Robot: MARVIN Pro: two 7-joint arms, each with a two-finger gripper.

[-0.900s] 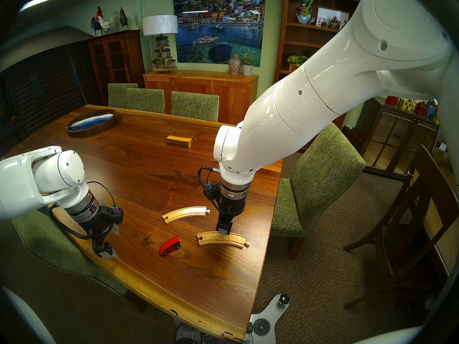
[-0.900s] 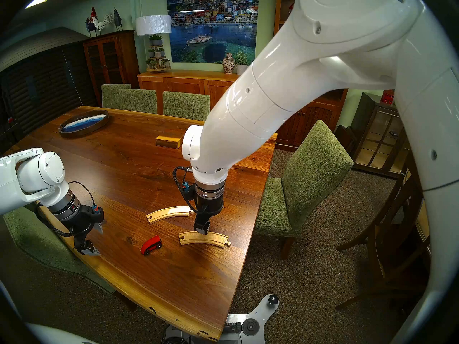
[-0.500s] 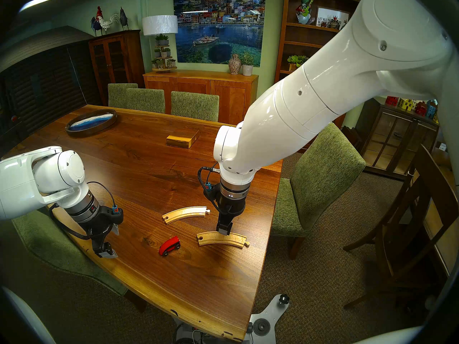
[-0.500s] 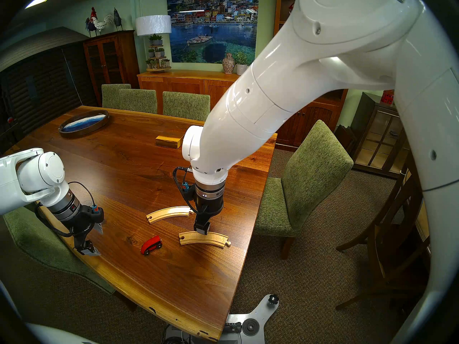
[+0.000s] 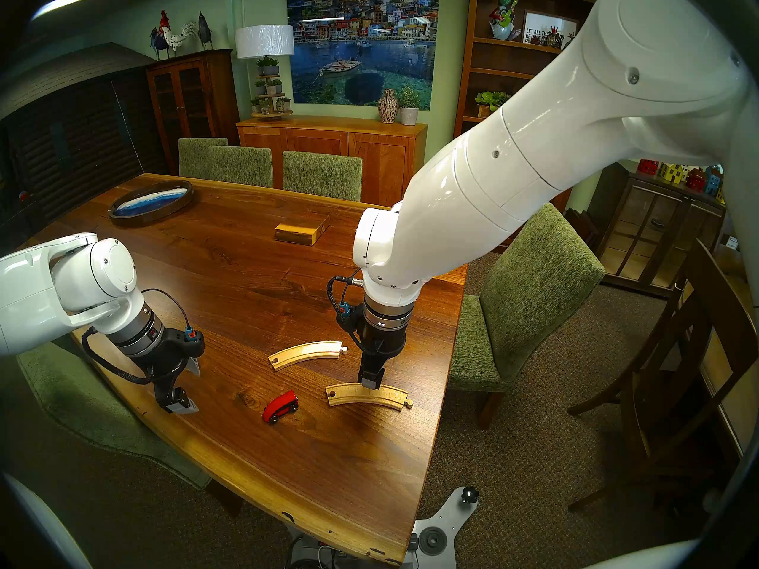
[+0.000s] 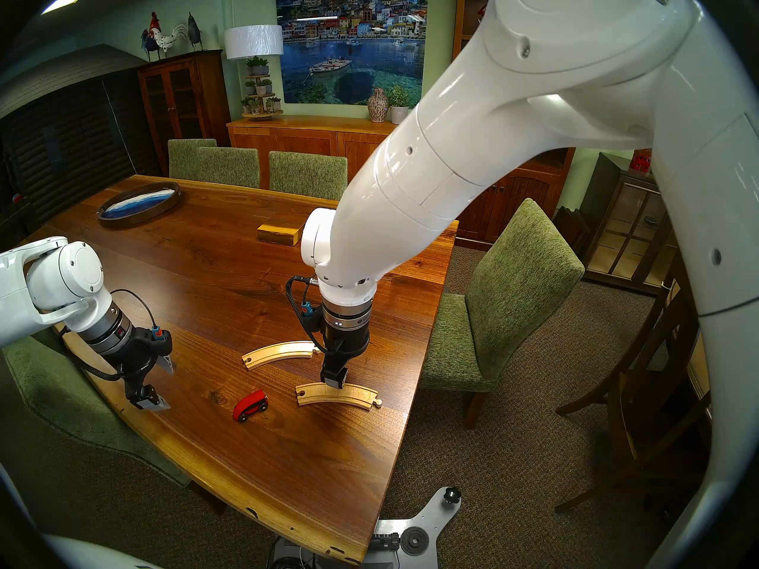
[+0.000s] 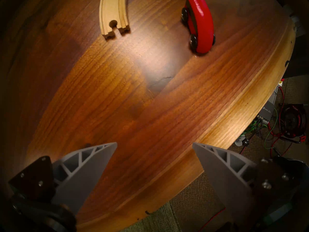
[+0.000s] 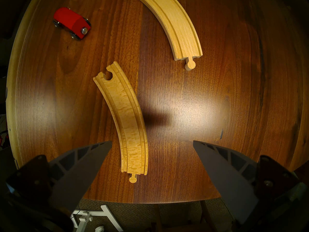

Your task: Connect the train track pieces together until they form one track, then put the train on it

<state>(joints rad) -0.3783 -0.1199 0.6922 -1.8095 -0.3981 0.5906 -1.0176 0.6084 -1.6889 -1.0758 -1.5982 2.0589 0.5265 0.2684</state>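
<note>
Furnished dining room, home-style. Long wooden table (image 5: 230, 268) ringed by green upholstered chairs (image 5: 530, 293). Sideboard (image 5: 328, 145) against green wall, vase and potted plants on top. Large harbour-town picture (image 5: 361, 42), white lamp shade (image 5: 265, 42), rooster figurines (image 5: 172, 34) on a cabinet, bookshelf (image 5: 505, 63), carpeted floor.

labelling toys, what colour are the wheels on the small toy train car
Black, on the small red toy train car; the left wrist view shows them best.

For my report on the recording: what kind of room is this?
Most likely a home dining room, or a staged one: a long wooden table with green upholstered chairs, a wooden sideboard and a harbour picture.
</note>
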